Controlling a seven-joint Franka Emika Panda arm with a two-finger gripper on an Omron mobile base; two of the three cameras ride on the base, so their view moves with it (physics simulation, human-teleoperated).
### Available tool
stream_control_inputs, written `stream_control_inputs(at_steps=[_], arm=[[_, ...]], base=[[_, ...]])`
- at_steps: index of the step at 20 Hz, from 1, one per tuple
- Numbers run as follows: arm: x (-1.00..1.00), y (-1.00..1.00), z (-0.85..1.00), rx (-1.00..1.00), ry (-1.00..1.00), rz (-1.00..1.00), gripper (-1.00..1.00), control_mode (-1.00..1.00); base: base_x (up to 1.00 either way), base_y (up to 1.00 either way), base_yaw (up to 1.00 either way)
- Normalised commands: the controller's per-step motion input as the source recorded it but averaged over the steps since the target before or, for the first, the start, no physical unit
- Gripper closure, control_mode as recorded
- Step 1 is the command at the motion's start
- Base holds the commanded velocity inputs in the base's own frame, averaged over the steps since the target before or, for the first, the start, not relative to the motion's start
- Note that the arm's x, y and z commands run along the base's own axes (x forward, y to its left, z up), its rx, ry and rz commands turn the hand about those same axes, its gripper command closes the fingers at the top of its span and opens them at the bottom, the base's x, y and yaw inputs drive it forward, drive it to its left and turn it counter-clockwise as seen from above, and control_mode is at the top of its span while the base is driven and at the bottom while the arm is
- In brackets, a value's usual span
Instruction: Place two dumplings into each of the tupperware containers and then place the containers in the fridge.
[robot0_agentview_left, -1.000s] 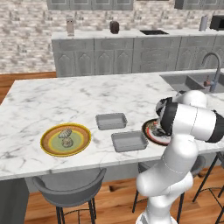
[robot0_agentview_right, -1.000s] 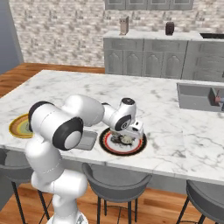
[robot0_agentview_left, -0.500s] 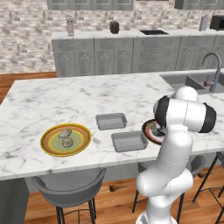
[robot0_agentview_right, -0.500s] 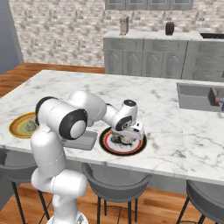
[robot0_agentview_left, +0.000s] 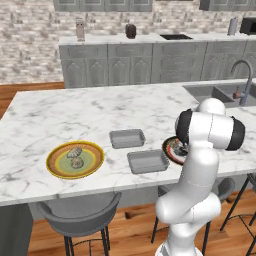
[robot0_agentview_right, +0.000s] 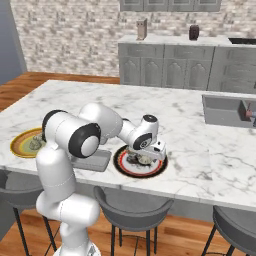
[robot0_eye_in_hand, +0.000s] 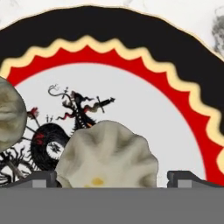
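My gripper (robot0_eye_in_hand: 113, 180) is open, low over the black-and-red rimmed plate (robot0_agentview_right: 156, 171). One dumpling (robot0_eye_in_hand: 107, 157) lies between its two finger tips (robot0_eye_in_hand: 37, 178), and another dumpling (robot0_eye_in_hand: 8, 114) lies at the left edge of the hand view. In the right base view the gripper (robot0_agentview_right: 141, 158) points down onto that plate. Two more dumplings (robot0_agentview_left: 75, 157) rest on the yellow-orange plate (robot0_agentview_left: 95, 152). Both tupperware containers (robot0_agentview_left: 127, 138) (robot0_agentview_left: 148, 161) sit empty between the plates. The fridge is out of view.
The marble island (robot0_agentview_left: 75, 112) carries everything; its front edge runs just below the plates. A sink with a tap (robot0_agentview_left: 235, 87) is at the far right. Stools (robot0_agentview_left: 80, 215) stand under the near edge. Grey cupboards (robot0_agentview_left: 130, 65) line the back wall.
The arm's elbow has swung upright over the near edge, and the hand has sunk a little closer to the black-and-red plate. The jaws stay wide.
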Motion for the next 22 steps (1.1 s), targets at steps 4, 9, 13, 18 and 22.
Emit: stream_control_inputs(at_steps=[4,9,13,18,22], arm=[[-0.01,0.0,-0.08,0.0,0.01,0.0,-1.0,-1.0],[0.0,0.0,-0.15,0.01,0.05,0.0,-1.0,-1.0],[0.0,0.0,-0.07,0.0,0.02,0.0,-1.0,-1.0],[0.0,0.0,-0.03,0.0,0.01,0.0,1.0,-1.0],[-0.03,0.0,0.04,0.0,0.0,0.0,1.0,-1.0]], base=[[0.0,0.0,0.0],[0.0,0.0,0.0],[0.0,0.0,0.0],[0.0,0.0,0.0],[0.0,0.0,0.0]])
